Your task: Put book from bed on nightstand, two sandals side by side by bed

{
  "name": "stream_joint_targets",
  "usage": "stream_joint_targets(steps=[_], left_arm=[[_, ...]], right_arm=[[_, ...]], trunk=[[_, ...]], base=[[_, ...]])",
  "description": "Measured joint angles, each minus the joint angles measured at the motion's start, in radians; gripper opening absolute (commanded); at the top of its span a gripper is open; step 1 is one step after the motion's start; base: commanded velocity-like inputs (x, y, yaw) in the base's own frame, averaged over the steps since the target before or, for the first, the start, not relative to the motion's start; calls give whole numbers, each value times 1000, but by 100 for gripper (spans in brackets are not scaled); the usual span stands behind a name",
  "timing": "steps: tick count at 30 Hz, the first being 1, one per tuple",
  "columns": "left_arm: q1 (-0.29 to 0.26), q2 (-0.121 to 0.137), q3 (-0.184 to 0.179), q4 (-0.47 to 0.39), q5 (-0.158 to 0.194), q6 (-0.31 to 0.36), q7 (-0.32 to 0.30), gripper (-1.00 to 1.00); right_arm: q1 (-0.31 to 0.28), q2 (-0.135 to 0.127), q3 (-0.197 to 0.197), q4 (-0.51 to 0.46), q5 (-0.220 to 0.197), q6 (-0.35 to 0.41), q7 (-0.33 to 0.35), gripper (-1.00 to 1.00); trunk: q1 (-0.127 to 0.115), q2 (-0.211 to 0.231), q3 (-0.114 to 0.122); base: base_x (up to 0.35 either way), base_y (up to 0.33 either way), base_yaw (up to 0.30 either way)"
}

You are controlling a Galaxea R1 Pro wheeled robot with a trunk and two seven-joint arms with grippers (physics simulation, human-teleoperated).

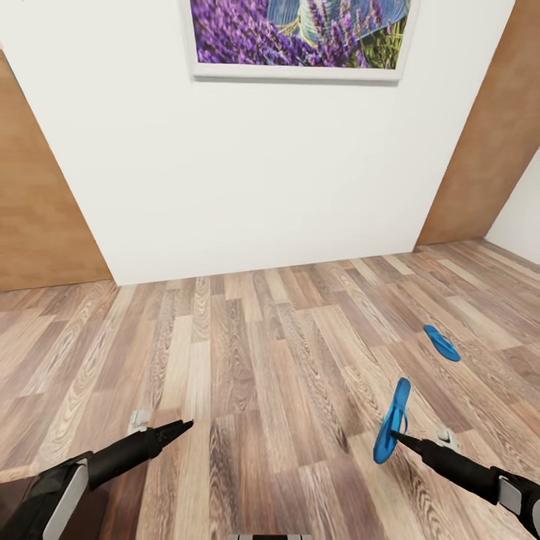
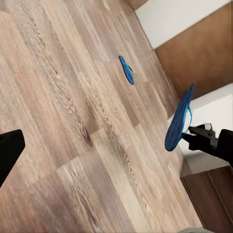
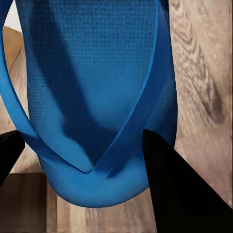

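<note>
Wood-plank floor (image 1: 247,360) carries one sandal (image 1: 441,342) at two o'clock, while the right gripper (image 1: 395,435) pinches the other sandal (image 1: 392,420), seemingly light and floppy, by its strap, and the left gripper (image 1: 184,427) hangs open.

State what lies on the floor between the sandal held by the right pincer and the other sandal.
Nothing: only bare wood-plank floor separates the held sandal from the lying sandal, as the head view shows.

A room in a home: wood-plank floor (image 1: 247,352), plain white wall (image 1: 247,165) with a framed lavender picture (image 1: 300,34), brown wooden panels (image 1: 41,217) at either side, blue sandals (image 1: 441,342) about.
</note>
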Motion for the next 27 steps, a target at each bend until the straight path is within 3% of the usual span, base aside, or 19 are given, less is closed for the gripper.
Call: stream_joint_targets(steps=[1, 5, 10, 17, 27], left_arm=[[0, -1, -1, 0, 0, 1, 0, 100], [0, -3, -4, 0, 0, 1, 0, 100], [0, -9, -13, 3, 1, 1, 1, 100], [0, -15, -61, 6, 2, 2, 3, 100], [0, -18, -65, 5, 1, 1, 0, 100]], right_arm=[[40, 0, -3, 0, -1, 0, -1, -100], [71, 0, -5, -1, -1, -1, 0, -100], [76, 0, -7, -1, -1, -1, -1, -100], [77, 0, -7, -1, -1, -1, -1, -100], [77, 0, -7, -1, -1, -2, -2, -100]], trunk=[[0, 0, 4], [-2, 1, 19], [-5, 2, 39], [-8, 4, 66], [-12, 6, 105]], base=[[0, 0, 0], [0, 0, 0], [0, 0, 0], [0, 0, 0], [0, 0, 0]])
